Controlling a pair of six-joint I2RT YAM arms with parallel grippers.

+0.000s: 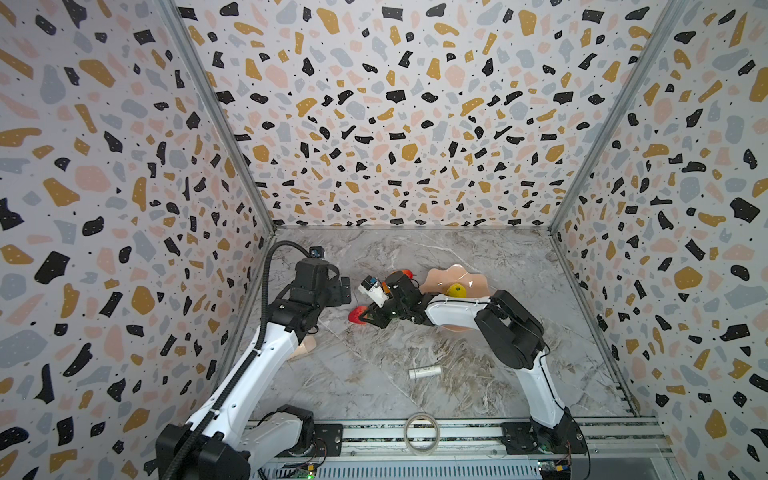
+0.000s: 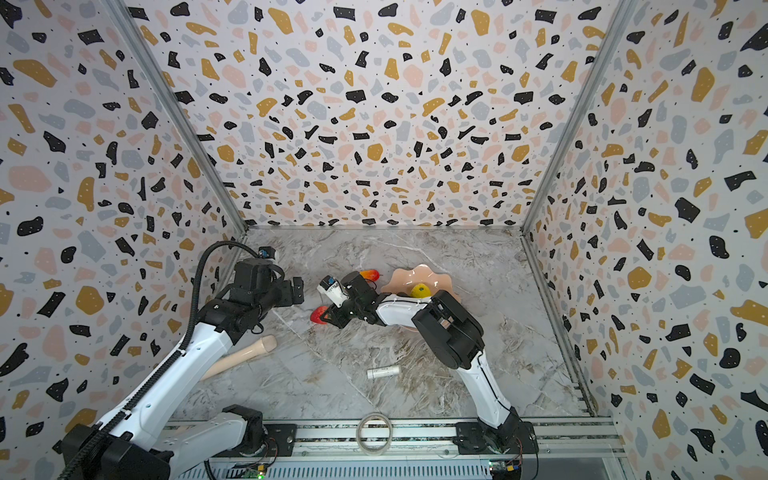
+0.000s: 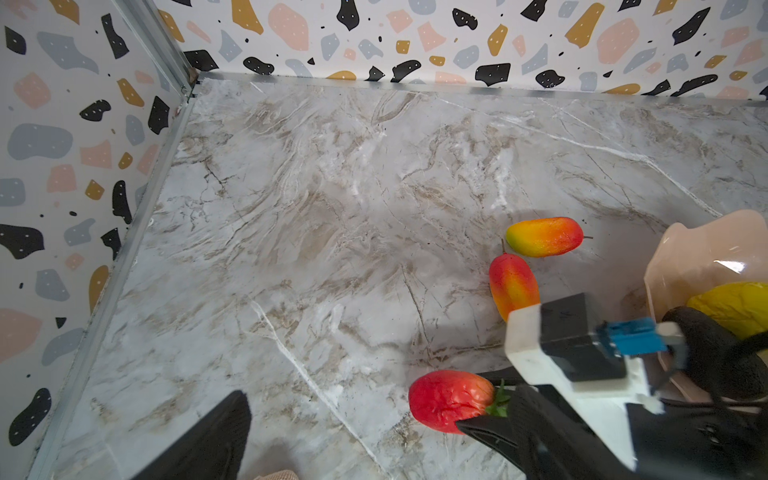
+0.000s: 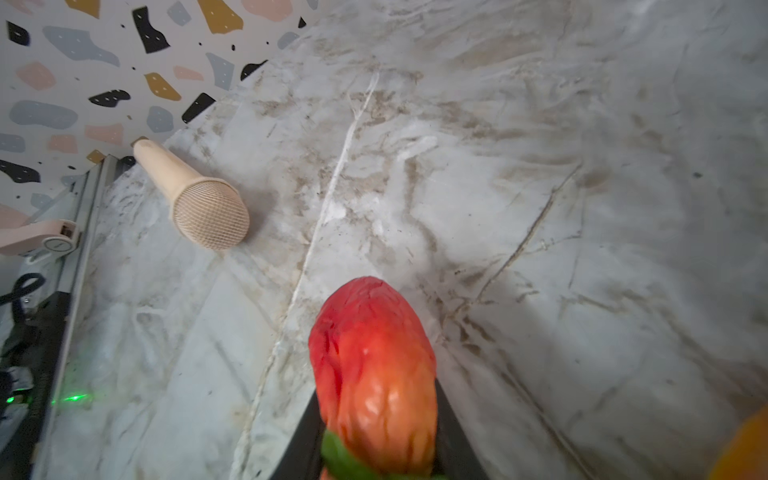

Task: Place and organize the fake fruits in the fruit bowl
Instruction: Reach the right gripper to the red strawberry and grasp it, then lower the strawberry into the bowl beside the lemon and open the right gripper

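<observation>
Right pincer pinching the strawberry at its leafy end, black fingers on both sides of the red body, down low on the desk, near the fruit bowl on its open side. Left pincer waiting farther from the bowl than the strawberry, holding nothing; cannot tell whether spread or pressed together.

Looks light and a bit squashy, skin wrinkled and shiny, so likely easy to lift but could slip. Best held across the fat middle, not by the thin green leaves.

One bowl. One strawberry. Two mangoes: one mango and another mango, lying right next to each other on the desk, close beside the bowl. One bumpy yellow fruit already inside the bowl. One dark avocado in the bowl too, partly hidden behind the arm
</observation>
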